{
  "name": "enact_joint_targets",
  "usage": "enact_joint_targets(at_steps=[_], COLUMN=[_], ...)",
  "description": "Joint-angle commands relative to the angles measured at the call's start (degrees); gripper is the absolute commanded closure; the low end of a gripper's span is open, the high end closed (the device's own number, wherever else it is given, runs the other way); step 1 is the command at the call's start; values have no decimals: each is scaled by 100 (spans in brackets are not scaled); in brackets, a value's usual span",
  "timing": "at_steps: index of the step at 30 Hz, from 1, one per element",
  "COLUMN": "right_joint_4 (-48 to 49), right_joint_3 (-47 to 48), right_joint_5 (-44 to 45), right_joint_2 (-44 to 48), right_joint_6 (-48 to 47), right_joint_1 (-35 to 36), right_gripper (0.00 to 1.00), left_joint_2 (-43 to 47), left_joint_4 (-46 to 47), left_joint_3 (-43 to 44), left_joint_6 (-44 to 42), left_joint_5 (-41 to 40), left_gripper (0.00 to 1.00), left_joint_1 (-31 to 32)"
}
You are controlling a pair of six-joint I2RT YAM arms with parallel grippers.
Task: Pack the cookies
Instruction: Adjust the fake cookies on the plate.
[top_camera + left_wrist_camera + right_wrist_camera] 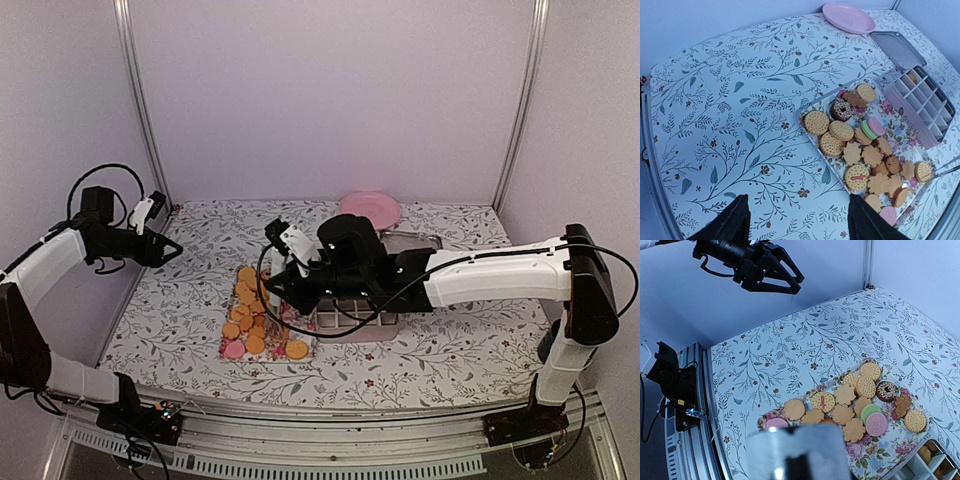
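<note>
The cookies [250, 310] lie heaped on a flowered tray [900, 130]: mostly golden rounds and leaf shapes, plus a pink and a green one [870, 417] and a dark sprinkled one [842, 110]. My right gripper [283, 250] hangs over the tray's box side. Its jaws are hidden in the right wrist view behind a blurred silvery tool [800, 455], apparently tongs, held in them. The thin metal tips [942, 171] reach toward a round cookie [922, 171]. My left gripper [796, 197] is open and empty, raised over bare cloth left of the tray.
A compartment box [927, 107] stands right of the tray with a few cookies [925, 452] inside. Its metal lid [897, 47] lies behind it, and a pink plate [368, 207] sits at the back. Walls and frame posts enclose the table.
</note>
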State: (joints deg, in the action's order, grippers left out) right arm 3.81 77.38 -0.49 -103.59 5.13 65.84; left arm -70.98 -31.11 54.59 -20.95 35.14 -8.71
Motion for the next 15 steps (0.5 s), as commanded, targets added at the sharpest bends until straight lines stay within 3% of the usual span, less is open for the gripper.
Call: enact_joint_targets(at_steps=[1,9,15], right_joint_4=[245,384,456], right_joint_3=[5,62,49], right_joint_5=[164,282,212], right_joint_2=[-1,-286,-427], right_joint_6=[-12,-65,-5], right_joint_1=[-143,-240,-254], right_gripper=[72,63,62], left_joint_2=[100,111,109], left_joint_4=[88,88,88], left_joint_3=[-51,-80,-80], left_joint_6=[42,-3,-7], left_joint_5=[51,4,2], left_gripper=[33,33,32], left_joint_1=[-69,-65,-69])
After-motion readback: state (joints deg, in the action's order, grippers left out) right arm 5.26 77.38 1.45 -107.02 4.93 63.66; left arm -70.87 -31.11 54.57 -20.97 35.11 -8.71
